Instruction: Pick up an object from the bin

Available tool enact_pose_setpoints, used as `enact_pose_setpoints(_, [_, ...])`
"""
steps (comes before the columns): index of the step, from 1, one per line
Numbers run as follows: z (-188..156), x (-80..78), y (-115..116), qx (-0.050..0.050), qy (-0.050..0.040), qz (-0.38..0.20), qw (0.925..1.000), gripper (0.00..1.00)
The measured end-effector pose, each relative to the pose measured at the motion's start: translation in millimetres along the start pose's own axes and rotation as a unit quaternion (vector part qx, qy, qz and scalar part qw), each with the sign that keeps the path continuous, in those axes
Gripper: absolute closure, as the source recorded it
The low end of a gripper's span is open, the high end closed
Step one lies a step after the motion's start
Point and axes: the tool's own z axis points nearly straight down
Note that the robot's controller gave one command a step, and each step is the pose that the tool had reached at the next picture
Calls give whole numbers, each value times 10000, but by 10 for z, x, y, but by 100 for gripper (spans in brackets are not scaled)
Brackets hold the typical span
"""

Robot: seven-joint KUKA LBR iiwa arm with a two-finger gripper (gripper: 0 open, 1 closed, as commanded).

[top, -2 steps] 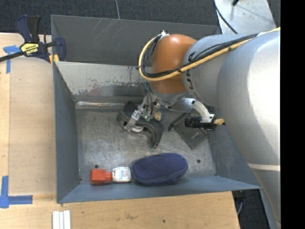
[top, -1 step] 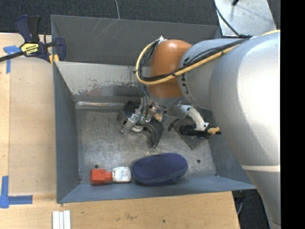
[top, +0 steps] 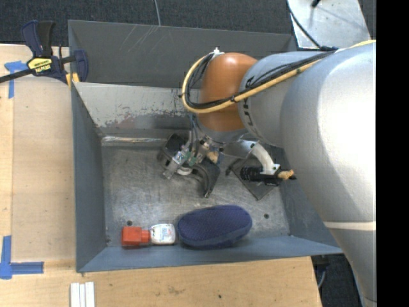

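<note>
Arm (top: 319, 126): broad, smooth, pale grey casing, rounded like a barrel. Wrist capped by a glossy orange dome cover (top: 225, 91); yellow and black cables (top: 189, 85) loop round the dome and run back along the grey casing. Gripper (top: 192, 162) under the dome: dark, angular, with small bright metal parts.

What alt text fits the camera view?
The arm's gripper is low over the floor of the grey bin near its back wall. A dark blue oval pouch and a small red-and-white thing lie along the front wall.
</note>
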Motion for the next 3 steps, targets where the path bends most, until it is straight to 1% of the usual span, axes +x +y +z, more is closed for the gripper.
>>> enact_pose_setpoints(1, [-458, 4, -4, 36, -68, -15, 10000, 100])
enact_pose_setpoints(2, [-665, 7, -21, 50, -57, -20, 10000, 100])
enact_pose_setpoints(3, [-687, 15, -40, 59, -54, -25, 10000, 100])
